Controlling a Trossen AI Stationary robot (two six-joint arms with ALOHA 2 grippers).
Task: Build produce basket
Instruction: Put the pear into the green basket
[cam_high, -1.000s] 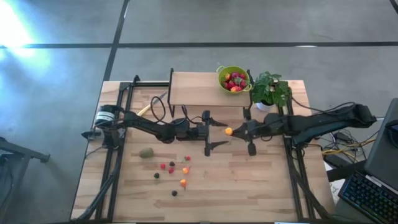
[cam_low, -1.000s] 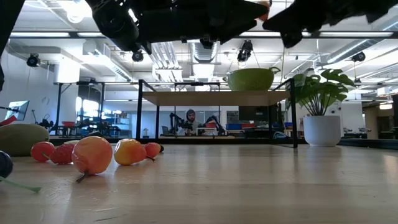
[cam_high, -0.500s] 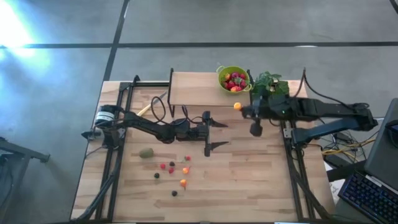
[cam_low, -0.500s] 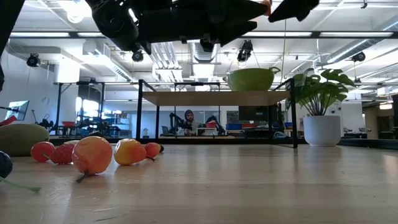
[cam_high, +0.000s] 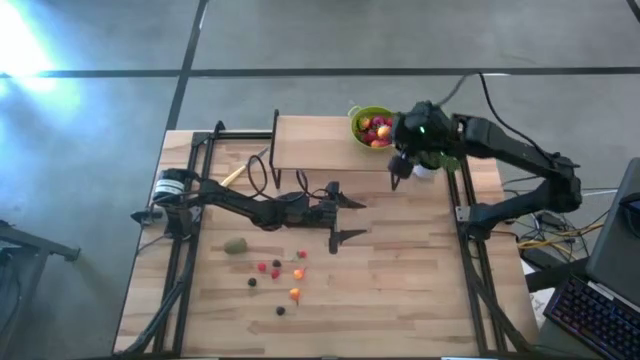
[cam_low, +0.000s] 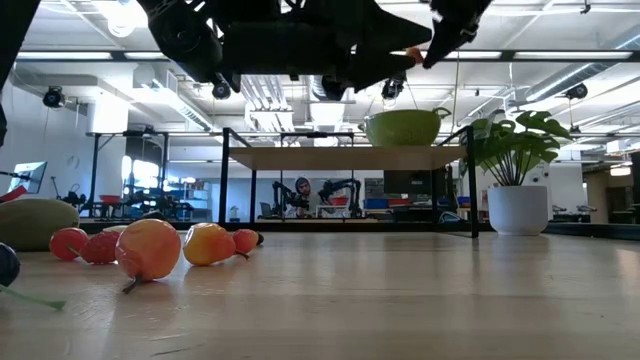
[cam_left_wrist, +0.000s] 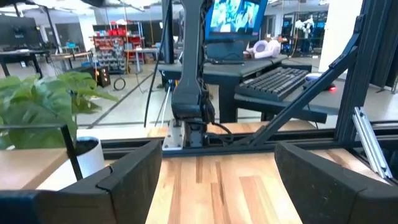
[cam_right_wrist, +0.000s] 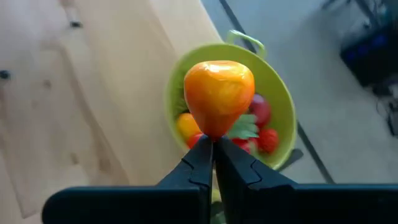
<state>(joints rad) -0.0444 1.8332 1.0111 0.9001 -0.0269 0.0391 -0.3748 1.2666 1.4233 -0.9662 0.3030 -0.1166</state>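
The lime-green produce basket (cam_high: 360, 118) stands on a raised wooden shelf (cam_high: 310, 143) at the far side, with red and orange fruits inside. My right gripper (cam_high: 390, 135) hangs over it, shut on an orange fruit (cam_right_wrist: 217, 93). Loose produce lies on the near left of the table: a brownish-green kiwi (cam_high: 235, 245), small red and dark berries (cam_high: 272, 270) and an orange fruit (cam_high: 294, 293). My left gripper (cam_high: 335, 215) hovers open at mid-table, level, with nothing between its fingers (cam_left_wrist: 130, 177). My right gripper pinches the orange fruit's narrow end (cam_right_wrist: 213, 132) between its two fingertips (cam_right_wrist: 198, 163). The fingers slant downward toward the basket (cam_right_wrist: 273, 93). The fruit juts out beyond the fingertips, lifted clear, above the basket's open top.
A potted leafy plant (cam_low: 515, 180) stands right of the basket, partly under my right arm. A yellow-handled knife (cam_high: 232, 176) lies by the shelf's left end. Black frame rails (cam_high: 180, 290) run along both table sides. Bare wood lies at the near right.
My right gripper has risen from mid-table and swung toward the far edge with the orange fruit, tipping from level to slanting down, and now stands over the basket. It has stayed shut on the fruit.
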